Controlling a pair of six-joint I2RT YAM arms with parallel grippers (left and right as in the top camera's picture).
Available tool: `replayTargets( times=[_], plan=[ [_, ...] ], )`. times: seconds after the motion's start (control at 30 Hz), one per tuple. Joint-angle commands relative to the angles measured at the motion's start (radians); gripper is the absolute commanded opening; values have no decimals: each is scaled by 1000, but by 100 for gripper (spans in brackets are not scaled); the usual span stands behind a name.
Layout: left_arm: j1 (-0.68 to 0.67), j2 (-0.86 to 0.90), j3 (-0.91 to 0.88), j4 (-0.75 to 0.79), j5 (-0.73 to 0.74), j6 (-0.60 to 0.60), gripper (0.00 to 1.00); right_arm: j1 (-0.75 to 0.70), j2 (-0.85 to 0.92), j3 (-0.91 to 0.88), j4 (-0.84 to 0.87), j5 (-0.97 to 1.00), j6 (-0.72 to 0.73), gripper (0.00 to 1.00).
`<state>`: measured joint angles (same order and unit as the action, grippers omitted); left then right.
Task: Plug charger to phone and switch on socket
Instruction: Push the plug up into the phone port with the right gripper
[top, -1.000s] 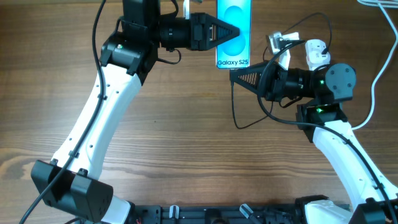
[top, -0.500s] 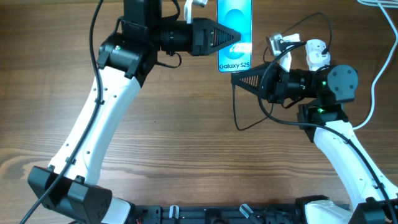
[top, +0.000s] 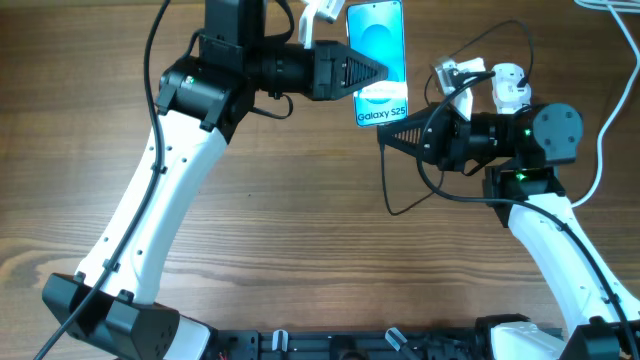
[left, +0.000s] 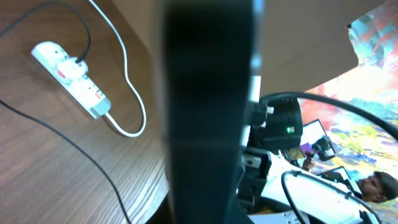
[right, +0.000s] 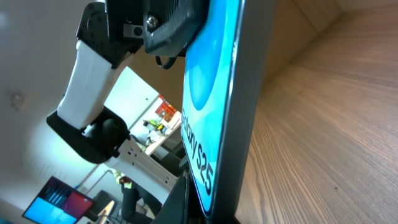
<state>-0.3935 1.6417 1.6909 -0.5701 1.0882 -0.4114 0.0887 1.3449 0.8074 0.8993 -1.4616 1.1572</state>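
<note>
The phone (top: 378, 40), turquoise screen up with "Galaxy S25" at its near end, hangs above the table at the back, my left gripper (top: 380, 72) shut on it from the left. In the left wrist view it is a dark blurred slab (left: 205, 112) filling the middle. My right gripper (top: 385, 138) sits just under the phone's lower edge, shut on the end of the charger (top: 388, 185), whose thin black cable loops down from its tip. The plug tip itself is hidden. The right wrist view shows the phone (right: 211, 106) screen at a steep angle, right at the jaws. The white socket (top: 510, 88) lies at back right.
A thick white lead (left: 127, 93) curls away from the socket (left: 68, 71), and a white cable (top: 612, 120) runs down the right edge of the table. A white plug (top: 455, 72) sits in the socket. Black cable (left: 81, 155) crosses the wood.
My left gripper has carried the phone a little toward the front. The right gripper has shifted slightly the same way, staying at the phone's lower edge.
</note>
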Motion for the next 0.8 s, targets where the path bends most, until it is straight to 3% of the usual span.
replayTargets(
  times=[0.0,0.1,0.23,0.4,0.77],
  plan=[
    [-126,15,-53,-85,187,45,4,-14,0,112,32,258,-32,4],
    [-111,15,-53,-61,187,29,4,-14,0,112,12,180,-58,6],
    [-47,15,-53,84,186,-104,4,-14,0,111,-134,137,-132,7],
    [0,15,-53,192,175,-174,4,-14,0,111,-211,121,-170,16],
    [121,15,-53,217,175,-169,4,11,0,97,-213,-32,-190,38]
  ],
)
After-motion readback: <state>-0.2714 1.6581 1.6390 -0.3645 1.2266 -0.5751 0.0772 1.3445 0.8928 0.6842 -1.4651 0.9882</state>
